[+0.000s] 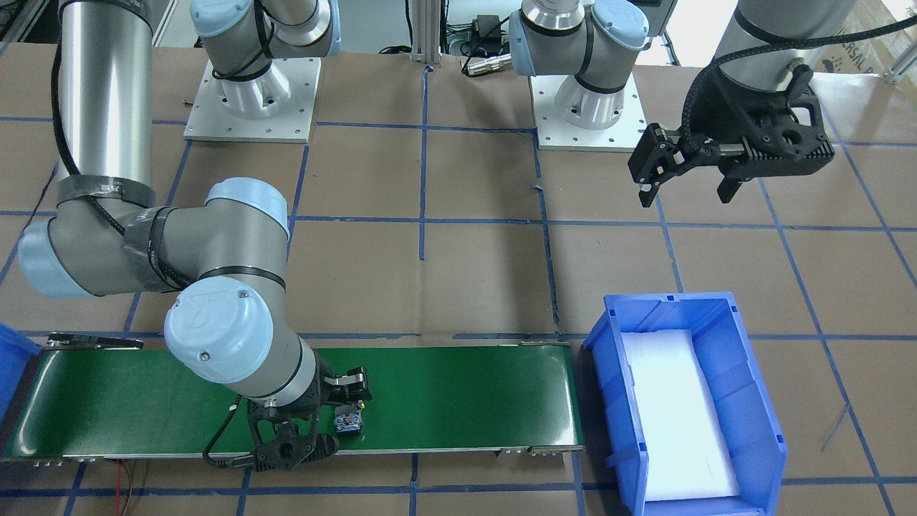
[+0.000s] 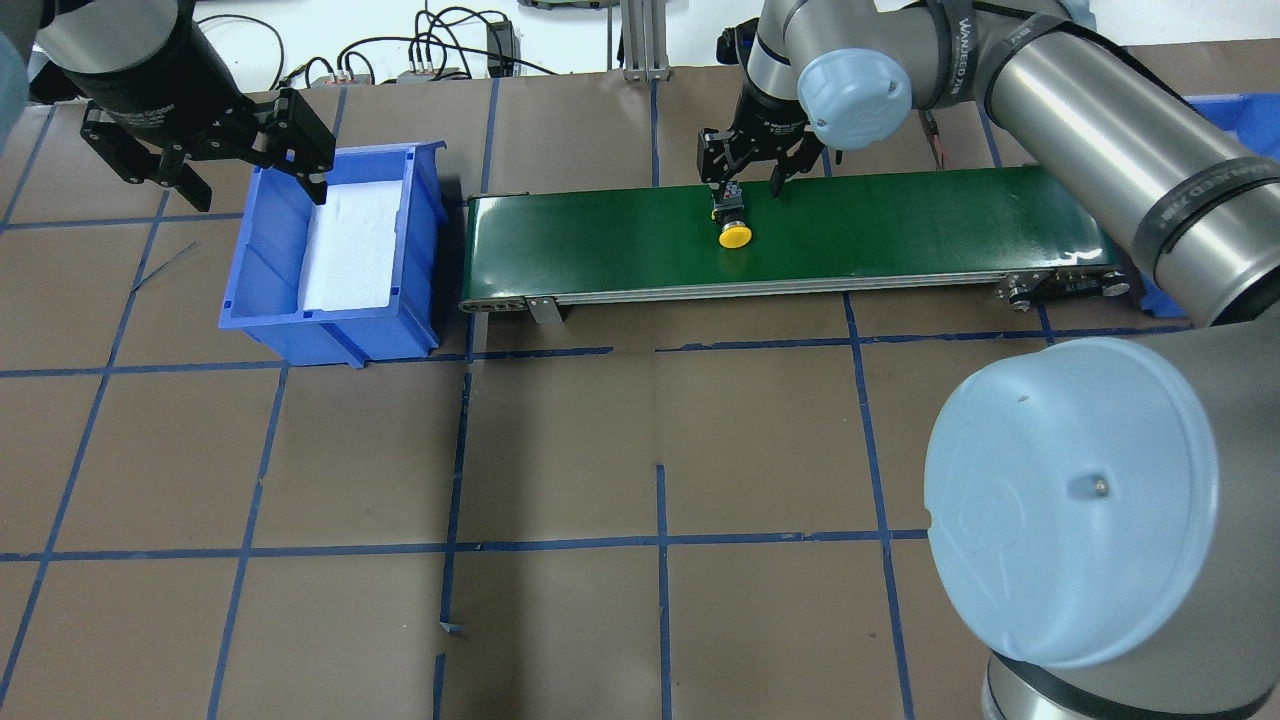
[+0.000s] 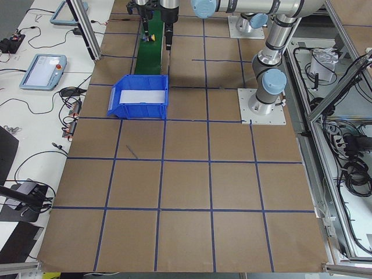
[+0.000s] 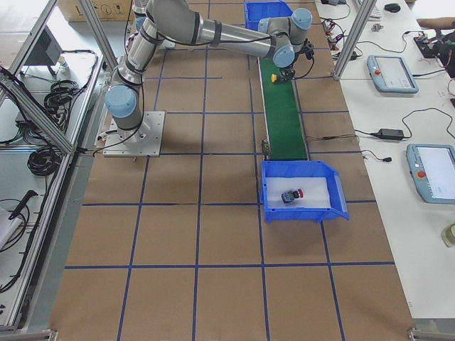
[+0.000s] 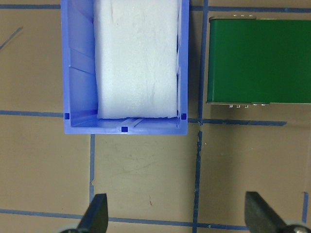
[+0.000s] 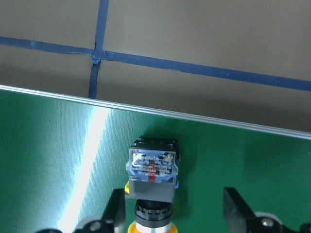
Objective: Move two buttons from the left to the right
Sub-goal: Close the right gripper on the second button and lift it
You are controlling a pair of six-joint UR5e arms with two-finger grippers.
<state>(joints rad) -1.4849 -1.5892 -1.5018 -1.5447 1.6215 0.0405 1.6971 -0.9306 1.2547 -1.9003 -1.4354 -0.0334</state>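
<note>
The yellow button [image 2: 735, 235] lies on its side on the green conveyor belt [image 2: 900, 230], near mid-length. Its cap faces the robot and its contact block points to the belt's far edge, with a strip of bare green left before the rail. Long stretches of bare belt run both ways from it.

The right gripper [image 2: 748, 188] is low over the button with its jaws apart and clamps nothing. In the wrist view the block sits between the fingers [image 6: 115, 211], close against one of them, with clear room before the other.

The left gripper [image 2: 250, 178] hangs spread wide with nothing in it. It is above the brown table, back from the blue bin [image 2: 330, 335] on the robot's side.

The bin stands just off the belt's left end, a narrow gap between them, and white foam [image 2: 350, 240] lines its floor. The exterior right view alone shows a red button [image 4: 291, 194] lying in another blue bin [image 2: 1230, 105], which stands at the belt's right end.
</note>
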